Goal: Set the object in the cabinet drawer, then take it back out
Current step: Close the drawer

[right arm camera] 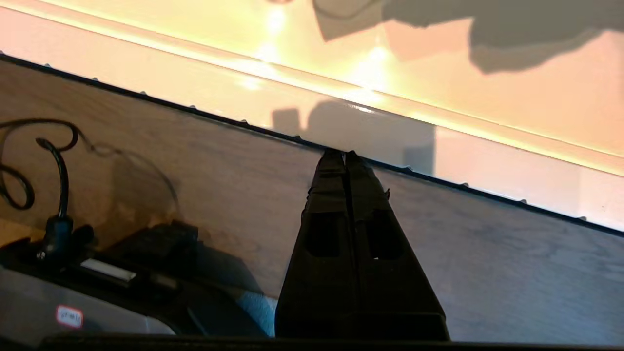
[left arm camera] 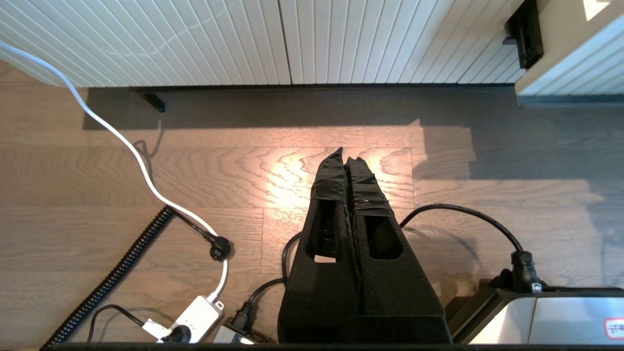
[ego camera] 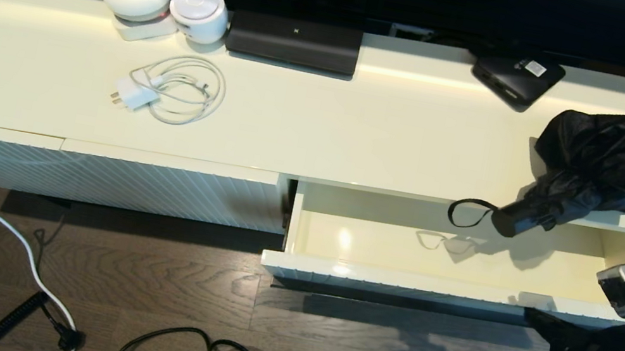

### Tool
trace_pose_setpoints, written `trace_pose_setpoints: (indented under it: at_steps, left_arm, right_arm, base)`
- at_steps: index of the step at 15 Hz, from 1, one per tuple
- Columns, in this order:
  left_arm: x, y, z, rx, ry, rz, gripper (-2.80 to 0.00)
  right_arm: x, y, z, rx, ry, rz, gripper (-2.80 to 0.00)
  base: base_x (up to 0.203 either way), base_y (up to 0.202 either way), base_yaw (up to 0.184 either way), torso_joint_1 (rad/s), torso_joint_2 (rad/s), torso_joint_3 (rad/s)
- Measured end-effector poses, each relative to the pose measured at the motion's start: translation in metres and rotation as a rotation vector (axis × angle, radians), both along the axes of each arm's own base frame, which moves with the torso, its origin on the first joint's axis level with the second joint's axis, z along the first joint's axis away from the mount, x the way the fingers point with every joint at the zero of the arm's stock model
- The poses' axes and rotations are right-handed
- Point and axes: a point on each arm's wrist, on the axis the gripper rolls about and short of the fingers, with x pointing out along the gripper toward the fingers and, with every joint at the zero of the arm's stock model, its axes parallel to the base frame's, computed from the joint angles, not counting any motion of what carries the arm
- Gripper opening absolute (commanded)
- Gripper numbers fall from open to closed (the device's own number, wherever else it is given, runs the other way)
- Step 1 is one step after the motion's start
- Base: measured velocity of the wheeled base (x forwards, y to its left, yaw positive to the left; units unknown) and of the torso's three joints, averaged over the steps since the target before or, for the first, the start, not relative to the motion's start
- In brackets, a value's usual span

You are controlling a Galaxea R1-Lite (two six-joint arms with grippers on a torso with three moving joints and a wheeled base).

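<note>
The umbrella [ego camera: 615,171] lies on the desk [ego camera: 322,119] top, above the open drawer [ego camera: 438,262], its handle and wrist loop jutting past the desk edge over the drawer's right part. The right gripper [right arm camera: 345,155] hangs low in front of the drawer, fingers pressed together, tips just at the drawer's front edge, with the umbrella up beyond the fingertips. The left gripper [left arm camera: 347,157] hovers over the floor [left arm camera: 243,170], fingers pressed together and holding nothing, pointing at the ribbed panel [left arm camera: 243,39] well ahead of the fingertips.
</note>
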Motion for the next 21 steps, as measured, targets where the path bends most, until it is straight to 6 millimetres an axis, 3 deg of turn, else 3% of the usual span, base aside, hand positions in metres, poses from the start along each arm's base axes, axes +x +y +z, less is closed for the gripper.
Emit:
trace_pose_setpoints:
  at_steps: [5, 21]
  left_arm:
    - [0.0, 0.0, 0.0, 0.0, 0.0, 0.001, -2.8]
    - [0.0, 0.0, 0.0, 0.0, 0.0, 0.0, -2.8]
  right_arm:
    - [0.01, 0.001, 0.001, 0.022, -0.092, -0.007, -2.8]
    - [0.058, 0.008, -0.02, 0.056, -0.192, -0.021, -2.8]
  base:
    - [0.0, 0.0, 0.0, 0.0, 0.0, 0.0]
    - [0.0, 0.0, 0.0, 0.0, 0.0, 0.0]
